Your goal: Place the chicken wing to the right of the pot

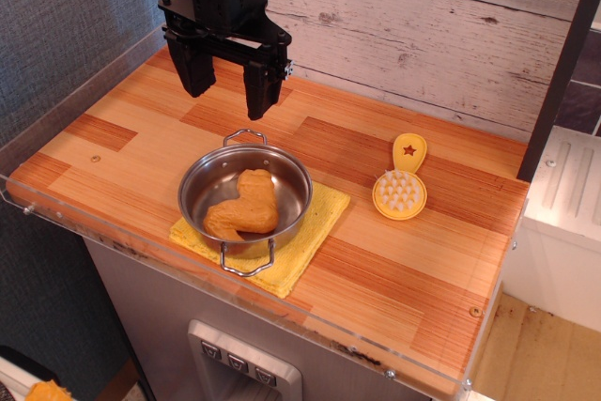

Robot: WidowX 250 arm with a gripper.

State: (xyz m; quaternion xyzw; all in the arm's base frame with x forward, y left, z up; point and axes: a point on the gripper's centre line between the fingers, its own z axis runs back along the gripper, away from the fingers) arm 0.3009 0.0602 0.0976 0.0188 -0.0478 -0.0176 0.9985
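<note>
The shiny steel pot [199, 196] with two wire loop handles stands on a yellow square cloth [310, 232] near the table's front left. The golden-brown bent chicken wing [246, 207] lies inside the pot. My black gripper [230, 91] hangs open and empty above the table, behind the pot and well clear of it, fingers pointing down.
A yellow round brush with a star [401, 181] lies to the right of the pot. The wooden table [394, 279] has a clear plastic rim along its left and front edges. A plank wall stands behind; a dark post [563, 63] stands at the right.
</note>
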